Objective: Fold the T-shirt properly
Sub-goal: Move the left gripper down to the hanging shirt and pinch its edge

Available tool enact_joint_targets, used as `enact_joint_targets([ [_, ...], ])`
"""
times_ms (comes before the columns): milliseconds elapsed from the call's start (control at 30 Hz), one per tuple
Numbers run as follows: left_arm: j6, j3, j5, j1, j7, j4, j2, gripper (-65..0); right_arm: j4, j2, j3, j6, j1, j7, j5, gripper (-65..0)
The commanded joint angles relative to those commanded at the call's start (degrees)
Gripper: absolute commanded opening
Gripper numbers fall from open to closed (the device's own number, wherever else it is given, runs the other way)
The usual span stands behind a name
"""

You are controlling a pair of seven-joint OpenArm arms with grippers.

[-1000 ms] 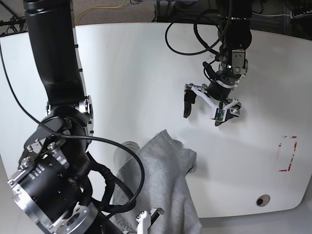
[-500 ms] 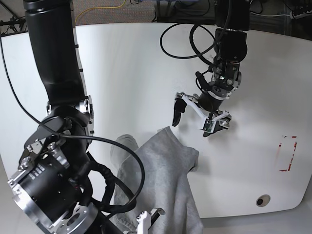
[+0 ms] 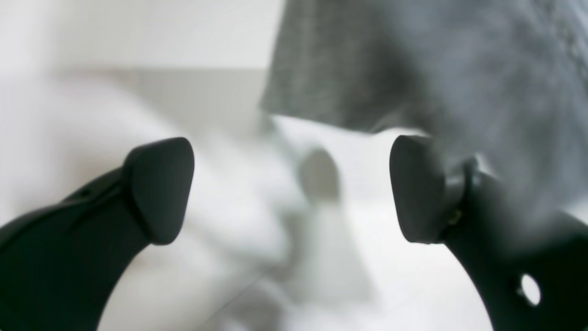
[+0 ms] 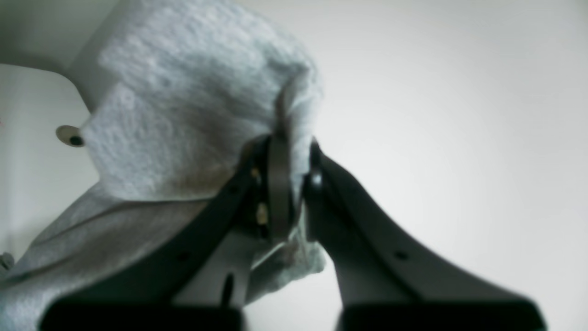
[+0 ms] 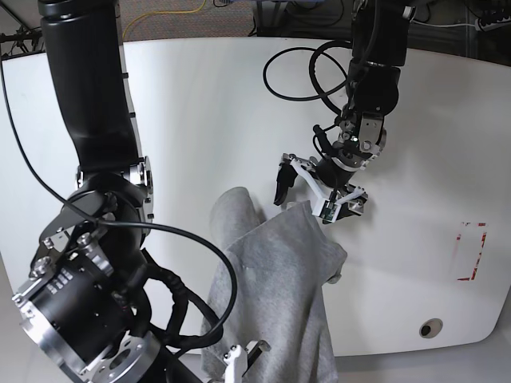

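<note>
Lying in soft, wrinkled folds, one grey T-shirt (image 5: 275, 295) fills the lower middle of the base view, its heathered cotton rounded into a lobe at the top and a blunt corner to the right. One right gripper (image 4: 289, 184) has its two dark fingers pinched on a ridge of that cloth, with fabric draping to both sides. One left gripper (image 5: 319, 187) stands open just above the shirt's upper edge, its two smooth, rounded black pads (image 3: 158, 191) well apart. Two black arms reach in, one big at the left of the frame, one at upper right, each with a thin looping cable. Underneath spreads one smooth white table (image 5: 415, 263), with one round hole (image 5: 431, 328) and red marks (image 5: 471, 251) at lower right.
</note>
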Motion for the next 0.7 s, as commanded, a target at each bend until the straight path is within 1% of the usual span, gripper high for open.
enact_joint_targets([
  [167,0.18,2.11,0.00,-2.64,-2.73,-4.84,0.00,-1.4,0.00,0.00,0.00,0.00,-0.09,0.00,0.09,-65.0],
  [433,0.18,2.73,0.00,-6.51,-6.24,-11.43,0.35,-1.7,0.00,0.00,0.00,0.00,-0.09,0.00,0.09,-65.0],
  [600,0.18,2.73,0.00,-8.79,-7.74,-14.33,0.53,-1.8,0.00,0.00,0.00,0.00,-0.09,0.00,0.09,-65.0],
  [700,0.18,2.73,0.00,-9.32,-7.91,-14.59,1.41,-1.8,0.00,0.00,0.00,0.00,-0.09,0.00,0.09,-65.0],
])
